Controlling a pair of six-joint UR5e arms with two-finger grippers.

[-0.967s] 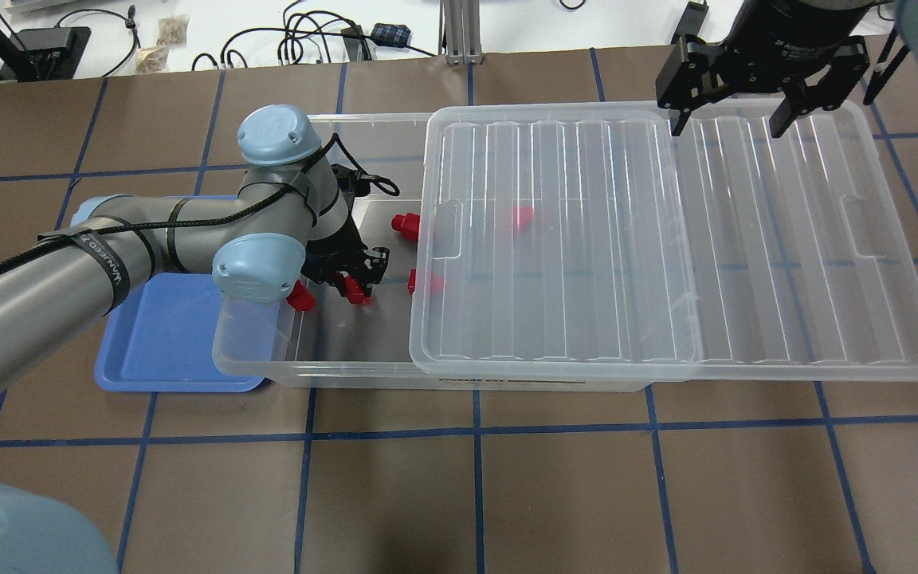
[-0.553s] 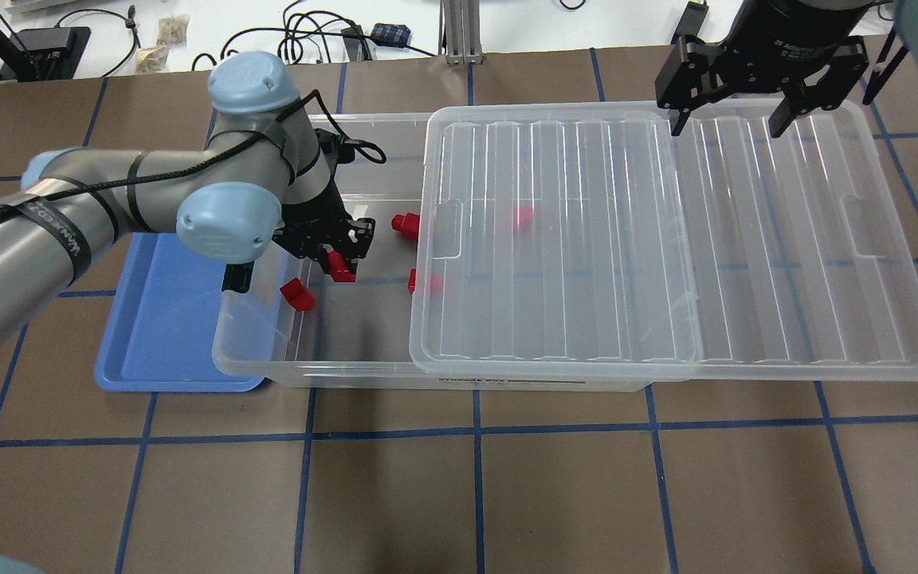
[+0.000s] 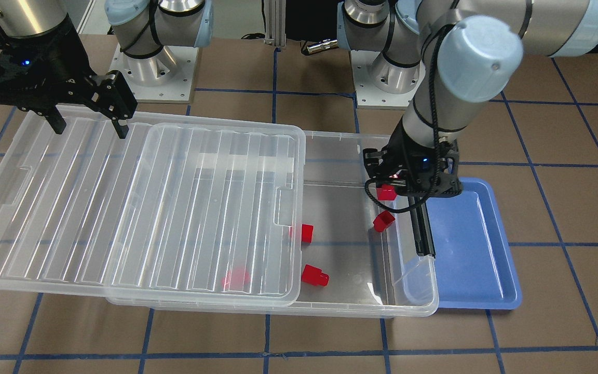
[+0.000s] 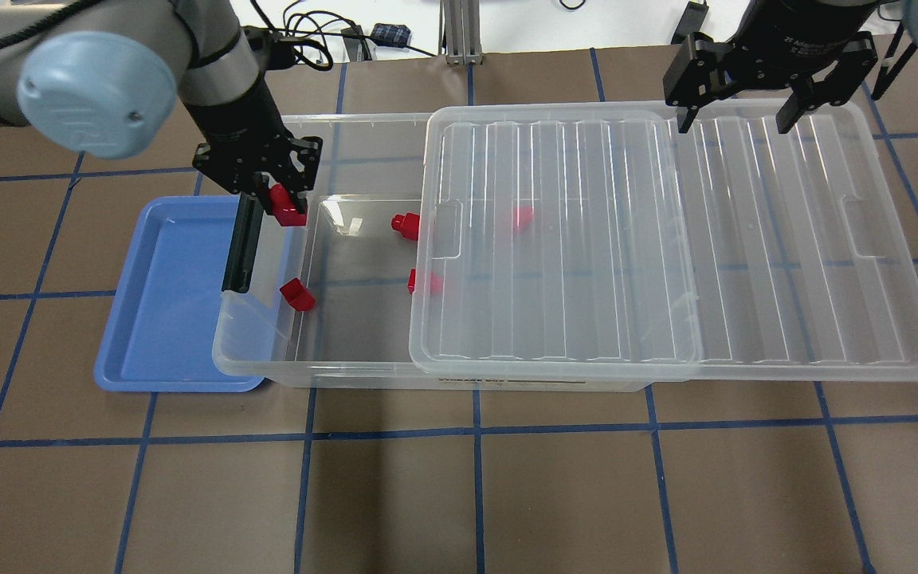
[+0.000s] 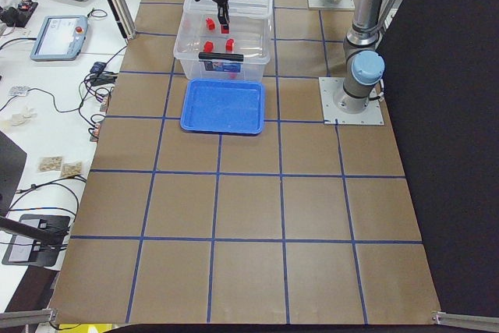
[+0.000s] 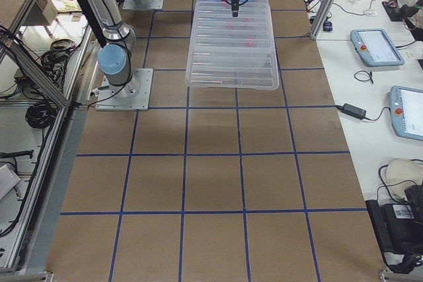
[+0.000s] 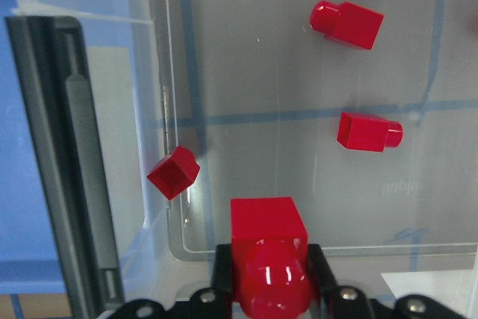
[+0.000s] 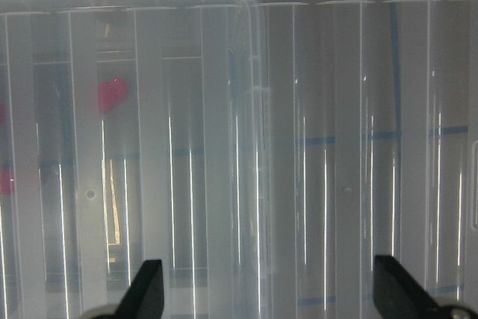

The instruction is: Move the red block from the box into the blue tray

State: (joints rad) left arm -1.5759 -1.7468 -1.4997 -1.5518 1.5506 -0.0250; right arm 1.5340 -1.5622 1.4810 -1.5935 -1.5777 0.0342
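I have my left gripper (image 4: 287, 199) clenched on the red block (image 4: 288, 206), holding it clear of the floor of the box (image 4: 347, 343). It sits above the short end with the black latch bar (image 4: 240, 243), just beside the blue tray (image 4: 164, 327). In the left wrist view the block is pinched from both sides. Four other red pieces (image 4: 297, 294) lie in the box, two of them under the slid-aside lid (image 4: 746, 239). My right gripper (image 4: 732, 126) hangs spread wide above the lid, grasping nothing
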